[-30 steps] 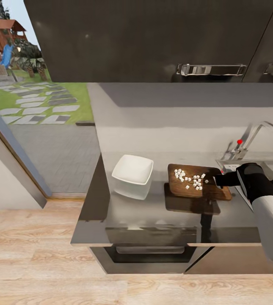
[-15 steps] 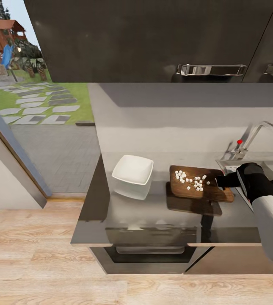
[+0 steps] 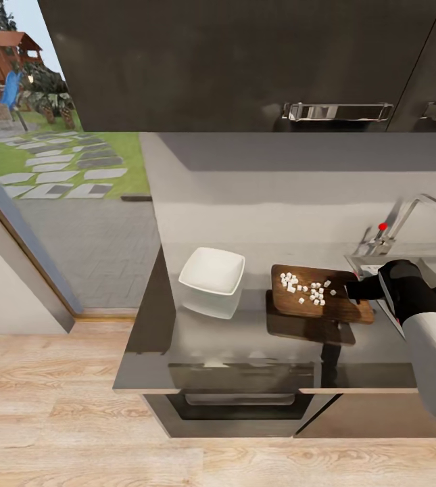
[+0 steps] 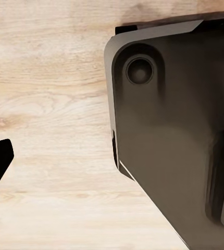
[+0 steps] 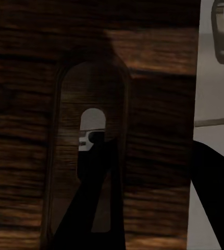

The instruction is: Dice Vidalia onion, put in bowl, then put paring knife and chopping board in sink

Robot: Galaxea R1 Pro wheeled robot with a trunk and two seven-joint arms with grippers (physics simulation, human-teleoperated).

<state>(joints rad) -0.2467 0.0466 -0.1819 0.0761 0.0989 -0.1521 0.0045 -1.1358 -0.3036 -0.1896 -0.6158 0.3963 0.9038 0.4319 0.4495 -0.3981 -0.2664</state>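
Dark grainy wood chopping board (image 3: 320,293) sits raised and tilted over glossy grey countertop (image 3: 245,338), white diced onion (image 3: 304,287) cubes scattered on top. Right gripper (image 3: 350,291) grips its right edge, fingers clamped. Glossy square white bowl (image 3: 212,272) sits left.

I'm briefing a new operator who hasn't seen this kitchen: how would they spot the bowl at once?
Find the long glossy grey countertop under the dark wall cabinets. On it, left of the dark brown chopping board that carries the tiny white diced onion, sits the bowl. It is shallow, glossy white and square with rounded corners, empty, the only white dish there.
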